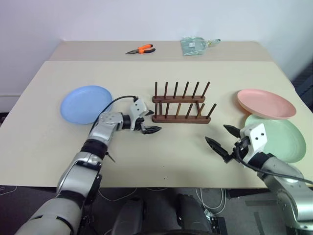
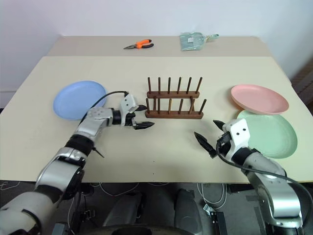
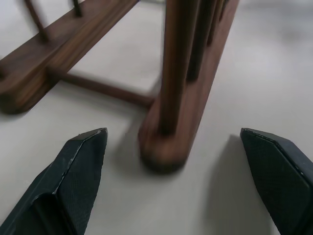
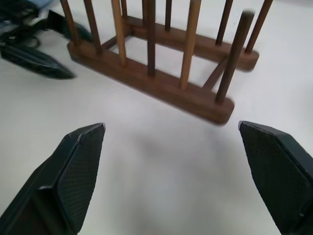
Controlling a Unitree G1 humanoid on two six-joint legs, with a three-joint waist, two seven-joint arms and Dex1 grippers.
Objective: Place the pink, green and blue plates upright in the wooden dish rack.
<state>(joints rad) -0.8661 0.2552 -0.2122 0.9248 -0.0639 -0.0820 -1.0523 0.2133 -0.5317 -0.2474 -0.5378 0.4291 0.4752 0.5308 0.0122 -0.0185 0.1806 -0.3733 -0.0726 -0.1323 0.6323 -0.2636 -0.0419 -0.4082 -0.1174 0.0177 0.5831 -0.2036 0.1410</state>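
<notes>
Two arms low over table, left fingers [image 1: 148,123] spread at rack [image 1: 180,104] end, right fingers [image 1: 220,139] spread, empty.

The dark wooden dish rack [image 1: 180,104] stood empty. Left of the rack lay the blue plate [image 1: 85,104]; right of it, the pink plate [image 1: 266,103] overlapped the green plate [image 1: 281,138].

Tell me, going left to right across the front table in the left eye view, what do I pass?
Blue plate → left tool, open → wooden dish rack → right tool, open → pink plate.
</notes>
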